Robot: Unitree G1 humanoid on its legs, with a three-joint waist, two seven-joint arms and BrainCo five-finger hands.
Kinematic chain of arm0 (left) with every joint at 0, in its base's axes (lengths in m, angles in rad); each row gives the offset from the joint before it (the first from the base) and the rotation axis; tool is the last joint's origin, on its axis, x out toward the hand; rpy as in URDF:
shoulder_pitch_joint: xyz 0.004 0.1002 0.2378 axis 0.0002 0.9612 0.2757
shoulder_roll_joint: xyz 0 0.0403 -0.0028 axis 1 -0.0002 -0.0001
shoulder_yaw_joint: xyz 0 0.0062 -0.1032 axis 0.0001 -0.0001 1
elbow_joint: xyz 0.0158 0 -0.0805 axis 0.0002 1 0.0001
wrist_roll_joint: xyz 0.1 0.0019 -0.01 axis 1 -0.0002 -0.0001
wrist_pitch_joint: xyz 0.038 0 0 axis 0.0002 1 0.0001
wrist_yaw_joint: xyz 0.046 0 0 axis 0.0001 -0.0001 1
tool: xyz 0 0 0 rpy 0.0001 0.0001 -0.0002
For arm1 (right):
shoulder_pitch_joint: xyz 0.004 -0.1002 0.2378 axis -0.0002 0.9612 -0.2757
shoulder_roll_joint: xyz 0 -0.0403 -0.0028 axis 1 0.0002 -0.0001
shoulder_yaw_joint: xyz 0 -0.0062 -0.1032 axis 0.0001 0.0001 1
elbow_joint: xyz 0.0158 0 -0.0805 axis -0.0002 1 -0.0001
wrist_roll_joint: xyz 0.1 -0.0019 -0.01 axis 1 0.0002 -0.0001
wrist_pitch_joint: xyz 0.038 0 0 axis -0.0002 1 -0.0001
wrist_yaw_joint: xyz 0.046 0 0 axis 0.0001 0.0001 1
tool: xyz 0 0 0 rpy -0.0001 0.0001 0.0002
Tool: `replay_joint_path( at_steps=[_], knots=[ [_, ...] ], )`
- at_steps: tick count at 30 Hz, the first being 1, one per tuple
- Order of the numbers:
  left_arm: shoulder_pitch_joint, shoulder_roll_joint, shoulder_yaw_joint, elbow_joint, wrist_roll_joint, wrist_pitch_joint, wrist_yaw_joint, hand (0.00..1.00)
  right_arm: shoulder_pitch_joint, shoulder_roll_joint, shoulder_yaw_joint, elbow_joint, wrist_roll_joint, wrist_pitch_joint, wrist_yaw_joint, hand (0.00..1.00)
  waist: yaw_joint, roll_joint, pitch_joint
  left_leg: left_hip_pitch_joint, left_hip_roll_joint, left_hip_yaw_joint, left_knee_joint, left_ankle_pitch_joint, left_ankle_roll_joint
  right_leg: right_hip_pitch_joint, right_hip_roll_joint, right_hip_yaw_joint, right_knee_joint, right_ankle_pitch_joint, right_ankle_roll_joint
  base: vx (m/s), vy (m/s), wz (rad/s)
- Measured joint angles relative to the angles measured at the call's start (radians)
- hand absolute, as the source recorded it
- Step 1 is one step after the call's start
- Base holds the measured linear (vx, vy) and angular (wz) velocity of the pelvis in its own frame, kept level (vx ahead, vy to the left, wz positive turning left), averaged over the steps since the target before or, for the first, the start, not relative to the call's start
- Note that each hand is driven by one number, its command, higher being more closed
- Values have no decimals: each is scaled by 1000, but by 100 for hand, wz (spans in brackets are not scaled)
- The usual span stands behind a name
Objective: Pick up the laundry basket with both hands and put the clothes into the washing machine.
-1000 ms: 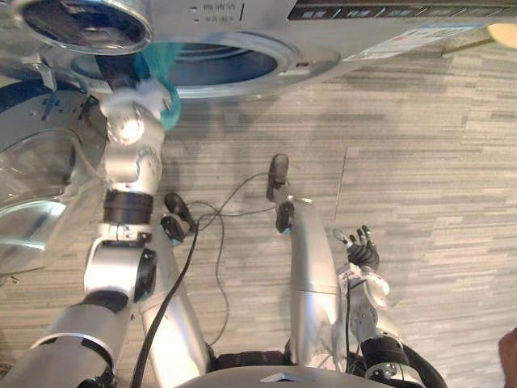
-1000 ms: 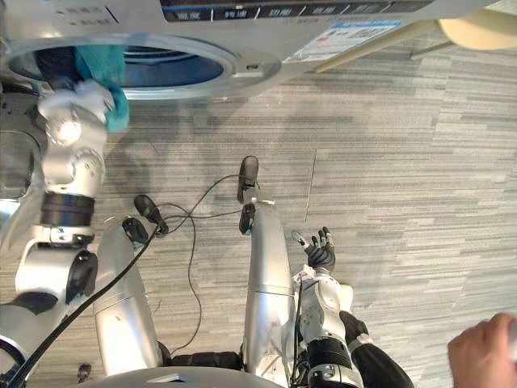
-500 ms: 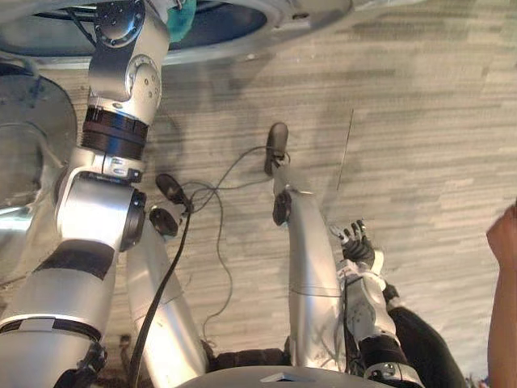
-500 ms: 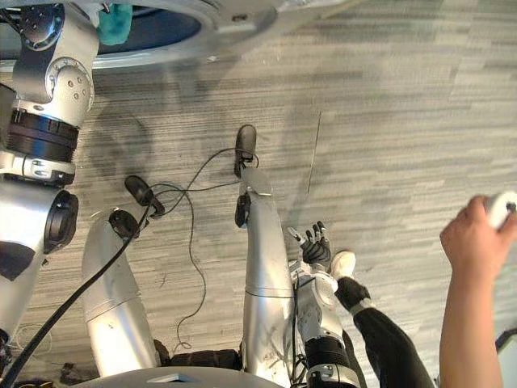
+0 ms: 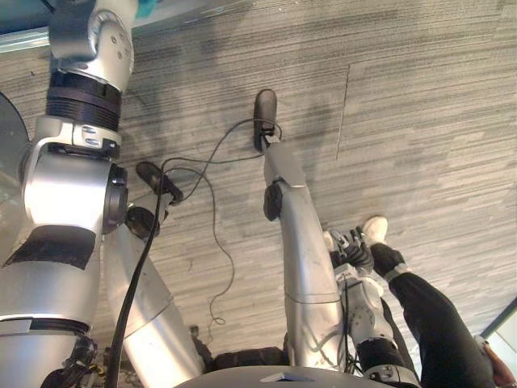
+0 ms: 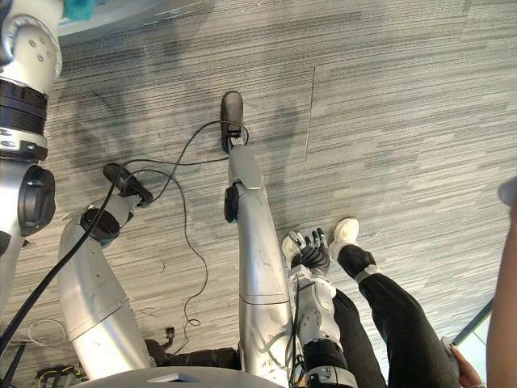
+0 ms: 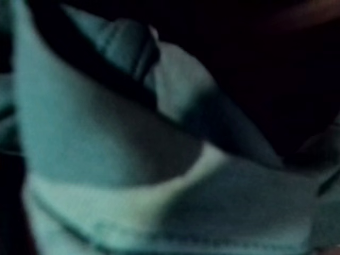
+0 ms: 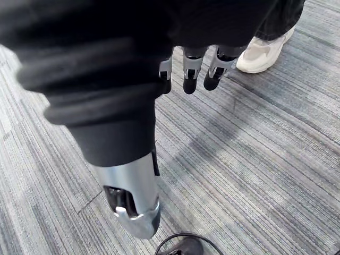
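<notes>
Loading step: teal cloth (image 7: pixel 106 159) at washer (image 6: pixel 137 11); left hand grip can't tell; right hand (image 6: pixel 311 257) slack, open; nxt: release, retract arm.

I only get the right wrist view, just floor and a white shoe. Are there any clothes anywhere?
Observer: Yes, the left wrist view has teal cloth right up close, dark all around.
Operator: Whose shoe is it?
Observer: A person's; the eye views show their leg in dark trousers beside the right hand.
Operator: Where's the cloth?
Observer: The eye views show a bit at their top edge, towards the left.
</notes>
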Motion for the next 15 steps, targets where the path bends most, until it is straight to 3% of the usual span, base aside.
replay_joint_path(
  at_steps=[3,5,6,8,9,12,15],
  knots=[
    [-9,34,11,-111,169,6,125,100,8,-2,8,-2,0,-22,-1,0,-1,0,0,-11,0,-13,7,0,0,0,-1,-9,3,0,0,-46,-17,1],
    [-16,60,5,-178,313,39,194,100,17,-11,29,-3,-1,-32,-1,0,0,0,0,-21,0,-25,13,1,1,0,-3,-18,7,0,0,-55,-10,5],
    [-23,78,-5,-211,462,81,248,0,24,-14,33,-3,0,-48,0,0,2,0,0,-25,-2,-28,12,3,4,-1,-4,-21,7,0,0,-58,-7,7],
    [-31,99,-5,-221,569,108,287,0,36,-15,35,-4,0,-64,0,0,5,0,0,-26,-6,-29,10,4,5,-1,-5,-21,7,0,0,-61,-9,9],
    [-40,118,-5,-220,647,150,318,0,42,-18,40,-3,2,-68,1,0,4,0,0,-26,-12,-28,5,8,7,-1,-8,-21,3,0,0,-62,-10,11],
    [-47,128,-7,-212,730,222,336,0,43,-22,44,0,5,-73,2,0,4,0,0,-27,-26,-29,-11,17,8,-1,-20,-26,-2,1,-1,-70,-11,13],
    [-47,128,-35,-208,797,262,331,0,43,-36,68,0,31,-82,17,0,5,0,0,-30,-30,-30,-15,22,9,-1,-23,-27,-5,3,-1,-65,-15,6]
  ],
)
